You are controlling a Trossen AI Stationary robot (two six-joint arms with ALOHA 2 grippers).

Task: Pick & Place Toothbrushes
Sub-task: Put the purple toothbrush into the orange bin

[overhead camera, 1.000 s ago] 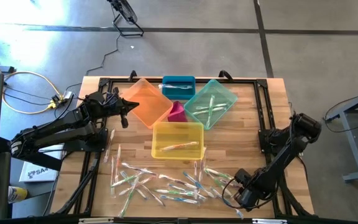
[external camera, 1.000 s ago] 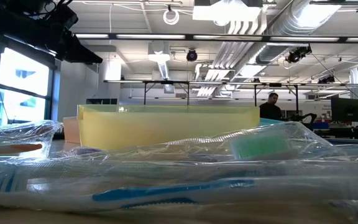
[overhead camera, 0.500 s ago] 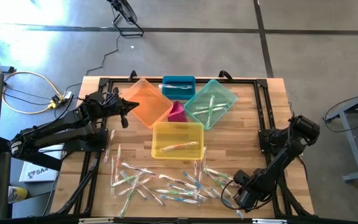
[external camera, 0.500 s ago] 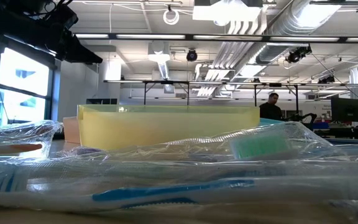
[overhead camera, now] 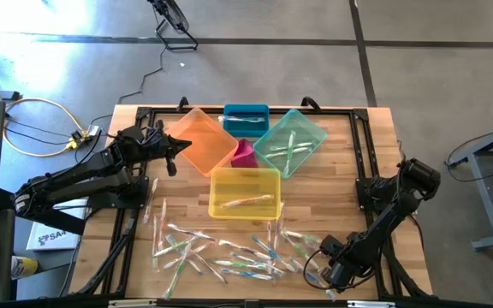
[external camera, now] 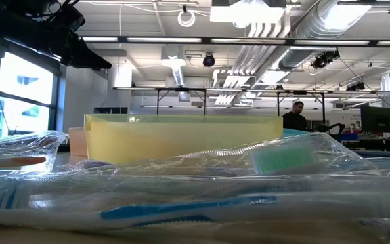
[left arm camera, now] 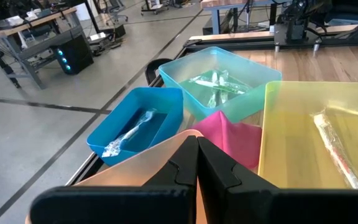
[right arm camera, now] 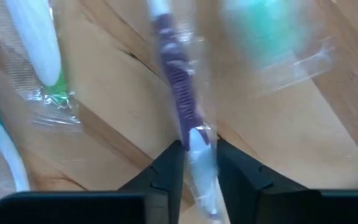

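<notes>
Right gripper [overhead camera: 322,267] low at the near right edge of the table [overhead camera: 341,184], closing on one wrapped toothbrush.

Only the right wrist view shows the grip: the two dark fingers [right arm camera: 166,168] sit narrowly apart, one on each side of a purple-and-white toothbrush [right arm camera: 180,99] lying on the wood. The high view shows the toothbrushes [overhead camera: 229,252] scattered across the near part of the table, with a few more in the yellow bin [overhead camera: 244,192] and teal bin [overhead camera: 290,142]; bare wood lies open to the right of the bins. The low view sees wrappers up close and the yellow bin's wall. The left gripper [left arm camera: 197,163] hangs shut and empty over the orange bin [overhead camera: 200,139].
</notes>
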